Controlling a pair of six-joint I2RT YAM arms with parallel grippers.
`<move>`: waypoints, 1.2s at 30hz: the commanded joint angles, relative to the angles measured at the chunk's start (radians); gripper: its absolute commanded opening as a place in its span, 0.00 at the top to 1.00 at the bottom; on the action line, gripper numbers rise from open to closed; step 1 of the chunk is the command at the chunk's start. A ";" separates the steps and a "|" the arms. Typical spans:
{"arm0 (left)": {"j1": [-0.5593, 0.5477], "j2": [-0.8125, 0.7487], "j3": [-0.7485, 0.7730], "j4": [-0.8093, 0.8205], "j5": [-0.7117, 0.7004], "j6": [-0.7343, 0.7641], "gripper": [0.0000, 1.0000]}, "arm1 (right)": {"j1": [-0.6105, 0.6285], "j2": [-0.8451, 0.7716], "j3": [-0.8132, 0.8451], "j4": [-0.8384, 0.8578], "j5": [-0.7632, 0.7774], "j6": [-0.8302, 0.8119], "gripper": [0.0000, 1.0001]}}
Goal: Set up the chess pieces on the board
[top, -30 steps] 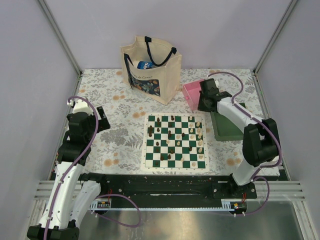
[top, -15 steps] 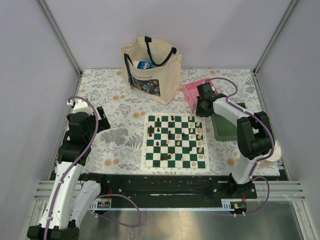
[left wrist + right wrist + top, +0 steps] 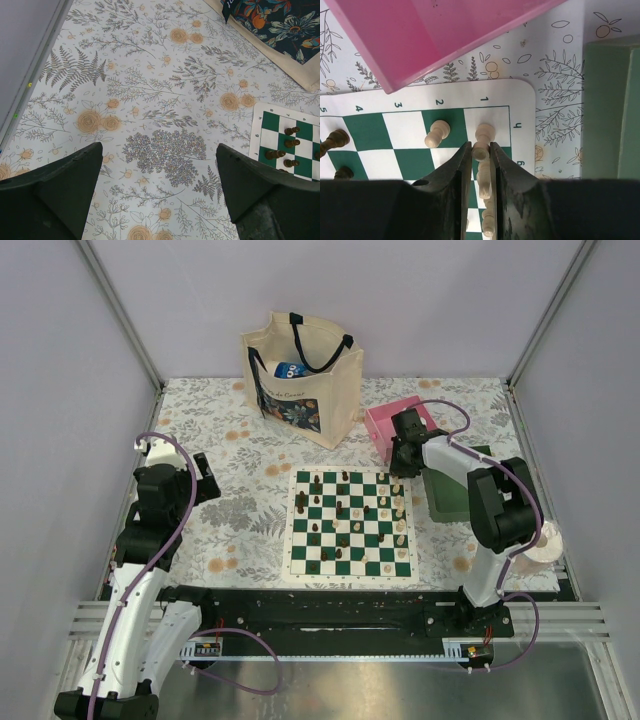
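Note:
The green and white board [image 3: 293, 530] lies mid-table with dark pieces [image 3: 341, 510] and cream pieces [image 3: 400, 520] spread over it. My right gripper [image 3: 401, 466] is at the board's far right corner. In the right wrist view it [image 3: 480, 146] is shut on a cream piece [image 3: 485, 134], held upright over the white corner square by the border [image 3: 520, 100]. Another cream piece [image 3: 436, 134] stands one square to the left. My left gripper [image 3: 203, 483] is open and empty above the cloth left of the board [image 3: 260, 135], its fingers [image 3: 75, 175] wide apart.
A pink tray [image 3: 385, 425] sits just behind the right gripper and fills the top of the right wrist view [image 3: 435, 35]. A green tray [image 3: 455, 495] lies right of the board. A tote bag [image 3: 300, 380] stands at the back. A tape roll [image 3: 543, 542] is at the right edge.
My right gripper has moved straight down to the board's far right corner. The left arm has not moved.

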 commanded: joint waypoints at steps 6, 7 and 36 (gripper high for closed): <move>0.005 -0.009 0.008 0.033 0.000 -0.001 0.01 | -0.003 0.001 0.005 0.040 -0.017 -0.002 0.69; 0.005 -0.007 0.008 0.033 0.001 -0.001 0.01 | -0.003 0.002 0.003 0.040 -0.015 -0.003 0.68; 0.010 -0.004 0.011 0.031 0.009 -0.003 0.01 | 0.283 -0.400 -0.185 0.039 -0.101 0.067 0.49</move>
